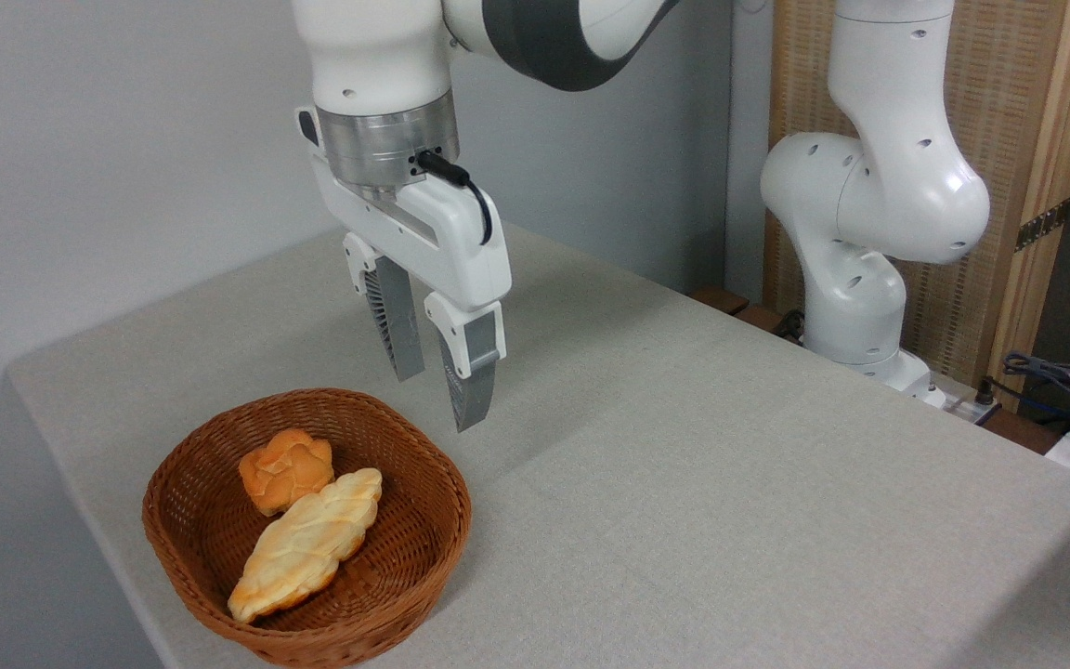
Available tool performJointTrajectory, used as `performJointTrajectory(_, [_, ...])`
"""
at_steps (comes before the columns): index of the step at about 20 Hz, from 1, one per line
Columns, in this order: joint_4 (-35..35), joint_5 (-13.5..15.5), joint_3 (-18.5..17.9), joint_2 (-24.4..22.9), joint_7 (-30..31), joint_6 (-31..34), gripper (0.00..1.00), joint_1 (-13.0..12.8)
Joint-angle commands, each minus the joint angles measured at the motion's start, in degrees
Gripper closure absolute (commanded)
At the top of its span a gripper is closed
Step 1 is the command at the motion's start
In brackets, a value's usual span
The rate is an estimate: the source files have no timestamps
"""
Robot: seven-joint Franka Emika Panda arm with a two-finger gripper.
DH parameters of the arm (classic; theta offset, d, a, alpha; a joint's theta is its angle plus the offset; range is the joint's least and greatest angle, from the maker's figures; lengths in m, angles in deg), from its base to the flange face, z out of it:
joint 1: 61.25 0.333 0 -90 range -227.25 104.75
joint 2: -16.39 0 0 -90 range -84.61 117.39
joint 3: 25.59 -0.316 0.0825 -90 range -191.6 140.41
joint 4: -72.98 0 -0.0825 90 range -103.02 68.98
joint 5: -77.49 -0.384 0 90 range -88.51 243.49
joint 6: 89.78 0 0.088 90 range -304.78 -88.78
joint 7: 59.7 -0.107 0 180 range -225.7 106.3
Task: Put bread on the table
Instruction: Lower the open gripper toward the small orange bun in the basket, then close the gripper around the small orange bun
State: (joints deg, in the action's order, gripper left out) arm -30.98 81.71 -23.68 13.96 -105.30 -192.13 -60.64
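Observation:
The bread (285,469), a small orange-brown knotted bun, lies in the brown wicker basket (433,483) at the near left of the table (730,483). It touches a longer pale-yellow braided loaf (307,541). My gripper (437,401) hangs above the basket's far right rim, up and to the right of the bun. Its two grey fingers point down, stand apart and hold nothing.
The arm's white base (855,307) stands at the table's far right edge. Cables and plugs (1064,386) lie beyond the right edge. A grey wall runs behind, with a wood-framed screen (1027,139) at the back right.

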Motion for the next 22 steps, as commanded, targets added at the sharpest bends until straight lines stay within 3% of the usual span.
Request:
performJointTrajectory(1, [0.1, 0.8, -0.1, 0.8, -0.4, -0.6, 0.0, -1.9])
performJointTrajectory(4, [-0.4, 1.3, 0.1, 2.2, 0.4, -5.6, 0.0, -3.7])
performJointTrajectory(13, [-0.9, 3.1, 2.5, 7.3, 15.9, -18.1, 0.0, -5.6])
performJointTrajectory(22, [-0.8, 3.0, 7.1, 13.2, 16.4, -25.8, 0.0, -5.6])
